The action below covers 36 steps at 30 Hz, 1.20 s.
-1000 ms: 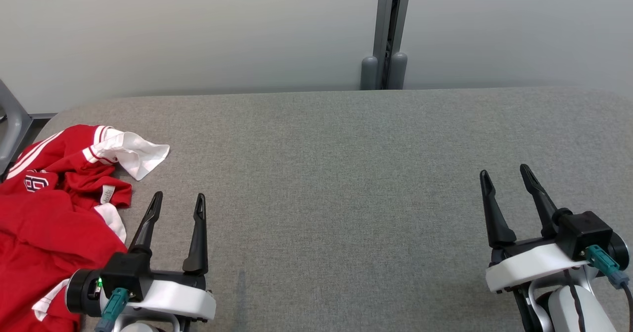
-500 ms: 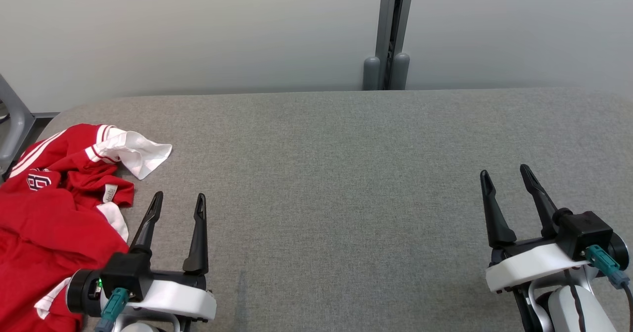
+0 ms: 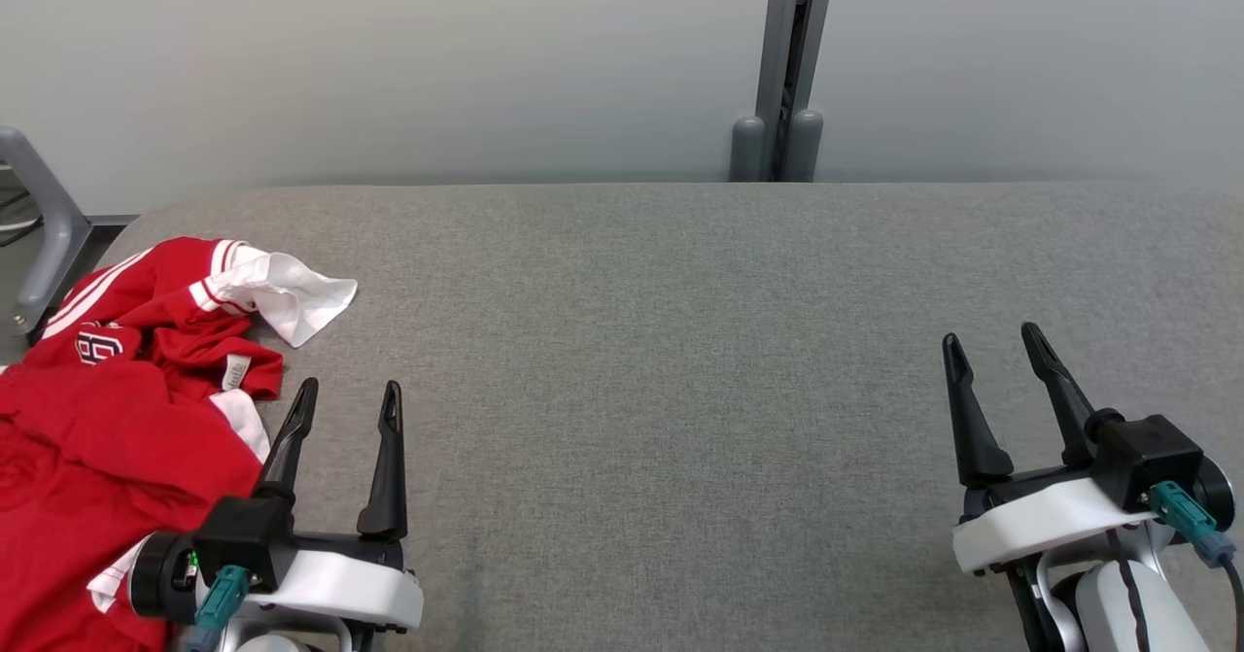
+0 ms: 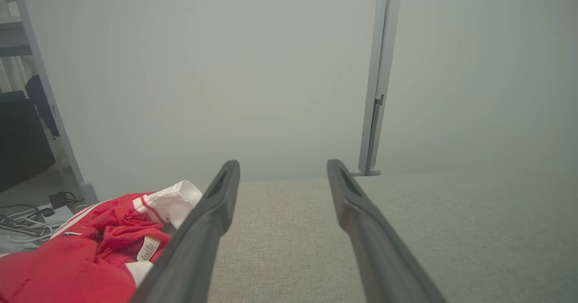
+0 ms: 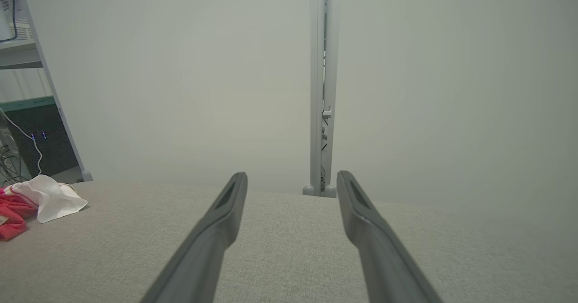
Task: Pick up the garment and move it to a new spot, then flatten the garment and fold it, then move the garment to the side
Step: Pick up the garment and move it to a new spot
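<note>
Open table [image 3: 680, 341] across middle and right, garment [image 3: 107, 419] (crumpled) heaped at left edge, wall [image 3: 389, 59] seemingly close behind

A crumpled red garment [image 3: 117, 438] with white stripes and a white sleeve end lies at the left end of a grey fabric table [image 3: 680, 341], part of it running off the picture's left edge. A small white label and a white-lettered badge show among its folds. The left gripper [image 3: 350, 387] sits near left, just beside the garment's right edge, its two dark fingers spread and empty, pointing far. The right gripper [image 3: 990, 335] sits near right, well apart from the garment, fingers likewise spread over bare fabric. Beyond the table's far edge stand a pale wall [image 3: 389, 59] and a grey post [image 3: 792, 59]. A grey leg [image 3: 49, 234] shows far left.
</note>
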{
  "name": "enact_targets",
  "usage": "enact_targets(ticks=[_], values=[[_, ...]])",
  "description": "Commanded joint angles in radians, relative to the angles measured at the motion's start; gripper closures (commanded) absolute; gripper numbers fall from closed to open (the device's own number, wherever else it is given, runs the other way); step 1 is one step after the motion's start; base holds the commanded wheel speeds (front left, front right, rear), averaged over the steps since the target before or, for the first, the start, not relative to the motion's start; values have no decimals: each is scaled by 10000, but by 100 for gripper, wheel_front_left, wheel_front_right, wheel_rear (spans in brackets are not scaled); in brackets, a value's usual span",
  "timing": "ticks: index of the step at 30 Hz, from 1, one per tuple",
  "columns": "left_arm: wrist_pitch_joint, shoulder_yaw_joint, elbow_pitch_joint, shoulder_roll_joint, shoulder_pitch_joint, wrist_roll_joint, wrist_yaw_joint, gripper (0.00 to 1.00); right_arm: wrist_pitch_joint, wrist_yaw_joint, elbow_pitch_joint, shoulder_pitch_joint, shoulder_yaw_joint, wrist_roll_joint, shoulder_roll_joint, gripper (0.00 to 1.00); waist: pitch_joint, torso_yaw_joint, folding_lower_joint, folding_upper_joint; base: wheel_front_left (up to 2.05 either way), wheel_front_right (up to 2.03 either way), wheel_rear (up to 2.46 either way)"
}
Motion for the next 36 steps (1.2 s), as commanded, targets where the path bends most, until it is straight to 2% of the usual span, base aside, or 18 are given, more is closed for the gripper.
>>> enact_targets(ticks=[1, 9, 25, 36], values=[[-17, 24, 31, 45, -158, -116, 29, 0, -62, 22, -29, 58, 27, 48, -51, 0, -8, 104, 0, -1, 0, 0, 0], [-17, 72, 165, 47, -119, -197, -18, 0, -62, 22, 24, 138, 190, 184, -54, 0, -67, 652, 0, -1, 0, 0, 0], [-17, 118, 333, 44, 44, -218, -77, 0, -62, 22, 152, 264, 404, 433, -57, 0, -185, 2197, 0, -1, 0, 0, 0], [-17, 206, 439, 46, 205, -170, -79, 0, -62, 23, 271, 342, 641, 536, -57, 0, -312, 3508, 0, -1, 0, 0, 0]])
